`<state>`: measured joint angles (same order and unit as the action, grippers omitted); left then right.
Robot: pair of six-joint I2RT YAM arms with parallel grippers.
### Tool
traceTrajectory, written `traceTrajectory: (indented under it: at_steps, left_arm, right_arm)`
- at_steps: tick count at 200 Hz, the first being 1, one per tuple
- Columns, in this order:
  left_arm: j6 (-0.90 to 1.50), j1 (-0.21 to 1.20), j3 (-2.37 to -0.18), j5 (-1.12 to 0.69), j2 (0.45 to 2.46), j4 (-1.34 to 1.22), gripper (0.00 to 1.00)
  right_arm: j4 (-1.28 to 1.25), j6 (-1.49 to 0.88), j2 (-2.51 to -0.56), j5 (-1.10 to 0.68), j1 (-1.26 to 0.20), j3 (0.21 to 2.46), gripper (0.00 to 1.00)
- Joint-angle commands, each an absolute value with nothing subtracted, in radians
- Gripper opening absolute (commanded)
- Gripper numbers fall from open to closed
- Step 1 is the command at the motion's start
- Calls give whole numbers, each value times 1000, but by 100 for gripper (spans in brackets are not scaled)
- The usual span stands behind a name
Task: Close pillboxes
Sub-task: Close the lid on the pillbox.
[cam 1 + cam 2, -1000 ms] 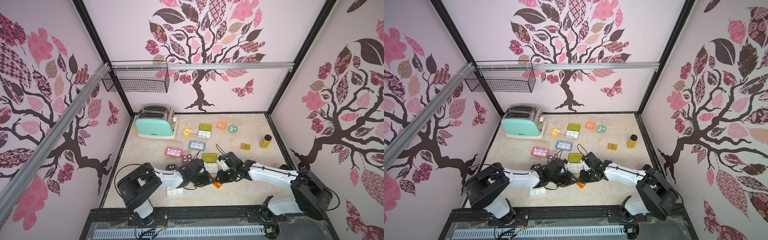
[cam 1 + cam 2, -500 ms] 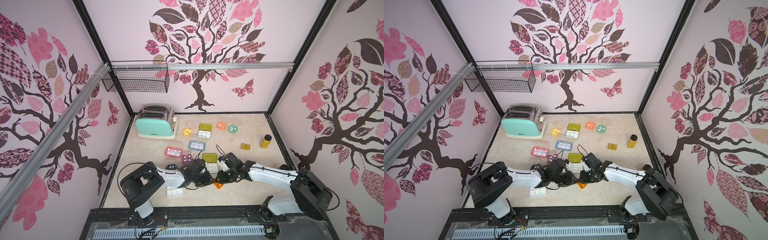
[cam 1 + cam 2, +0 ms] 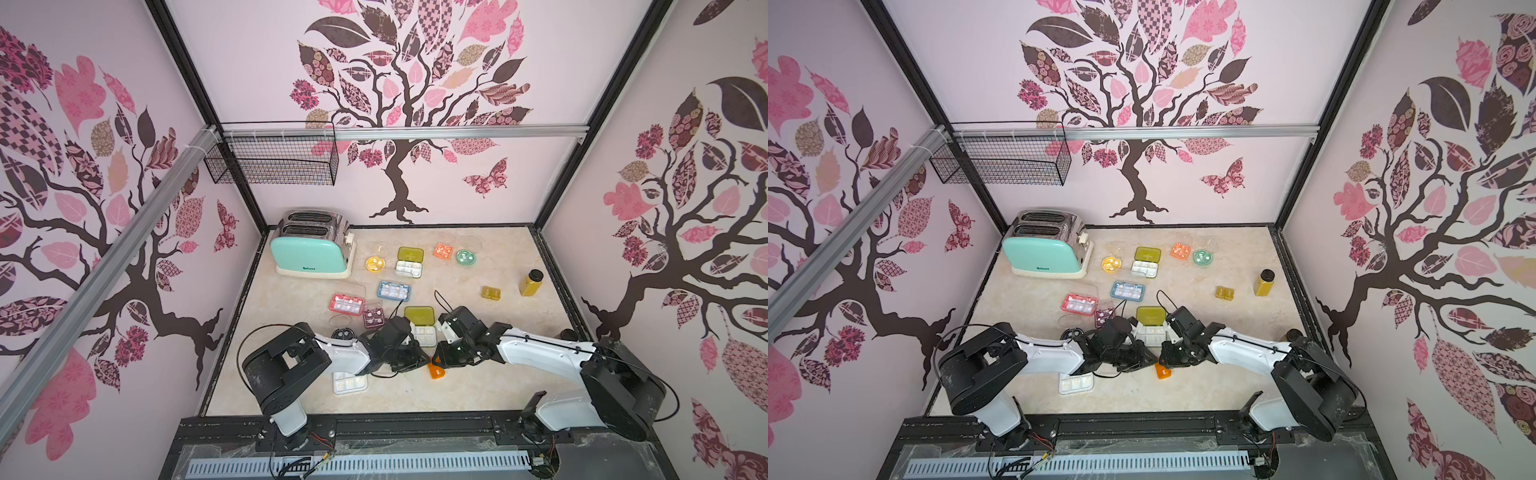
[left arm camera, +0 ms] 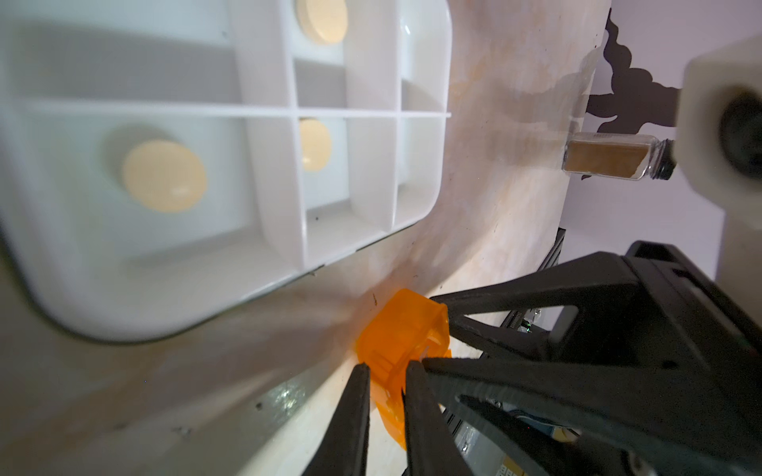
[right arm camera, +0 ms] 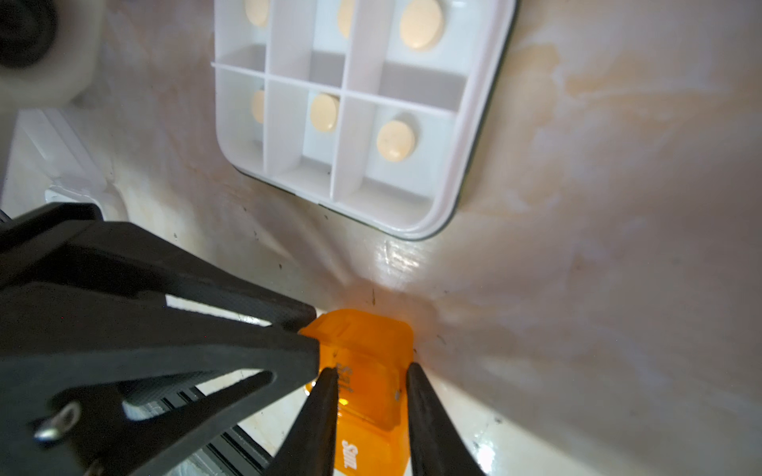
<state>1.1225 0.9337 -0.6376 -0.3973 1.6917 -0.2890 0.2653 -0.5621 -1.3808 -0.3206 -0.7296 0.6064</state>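
A small translucent orange pillbox (image 3: 437,371) (image 3: 1163,371) lies near the table's front middle, and both arms meet over it. In the left wrist view my left gripper (image 4: 385,371) pinches a thin orange flap of this box (image 4: 404,329). In the right wrist view my right gripper (image 5: 371,375) straddles the box body (image 5: 363,342), with both fingers against its sides. Just behind stands an open white pillbox (image 3: 424,334) with a raised yellow-green lid; its compartments (image 5: 474,165) hold pale round tablets. Several more pillboxes lie further back with lids open.
A white pillbox (image 3: 350,382) lies under the left arm and a dark round one (image 3: 343,333) beside it. Maroon (image 3: 372,318), pink (image 3: 347,303) and blue (image 3: 393,290) boxes sit mid-table. A mint toaster (image 3: 311,249) stands back left and an amber bottle (image 3: 531,282) at the right.
My left gripper's jaws have narrowed onto the orange box's flap, and the right jaws have drawn in slightly. Neither arm has shifted much.
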Motion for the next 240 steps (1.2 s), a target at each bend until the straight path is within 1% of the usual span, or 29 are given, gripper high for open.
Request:
traceTrajectory:
  at_steps: [1, 81, 105, 120, 128, 146, 166, 178, 191, 196, 202, 213, 240]
  left_arm:
    - [1126, 943, -620, -363, 1757, -270, 17]
    - [1134, 943, -599, -361, 1784, -299, 14]
    - [1124, 943, -606, -364, 1758, -286, 15]
    - [1101, 937, -619, -364, 1718, -250, 18]
    - [1086, 934, -627, -361, 1690, -228, 24]
    - [1049, 927, -645, -342, 1613, -170, 40]
    - [1011, 917, -656, -295, 1522, -57, 50]
    - [988, 909, -660, -253, 1461, 5, 53]
    - [953, 896, -667, -208, 1396, 82, 53]
    - [937, 890, -670, -190, 1375, 114, 53]
    - [920, 886, -674, -168, 1348, 152, 54]
    - [889, 875, -682, -132, 1304, 211, 54]
    - [845, 831, -663, -107, 1215, 276, 54]
  right_arm:
    - [237, -571, -1406, -339, -746, 568, 30]
    - [239, -577, -1413, -335, -746, 568, 30]
    - [272, -565, -1390, -321, -746, 598, 34]
    - [325, -549, -1369, -296, -746, 644, 40]
    - [354, -542, -1357, -281, -746, 665, 43]
    - [414, -531, -1322, -245, -746, 694, 53]
    - [492, -536, -1294, -213, -747, 712, 65]
    - [527, -557, -1275, -185, -756, 714, 70]
    - [588, -579, -1273, -108, -788, 740, 77]
    - [615, -588, -1279, -86, -802, 753, 81]
    - [638, -600, -1290, -75, -814, 769, 89]
    - [639, -616, -1303, -98, -821, 779, 98]
    - [613, -667, -1328, -88, -846, 782, 99]
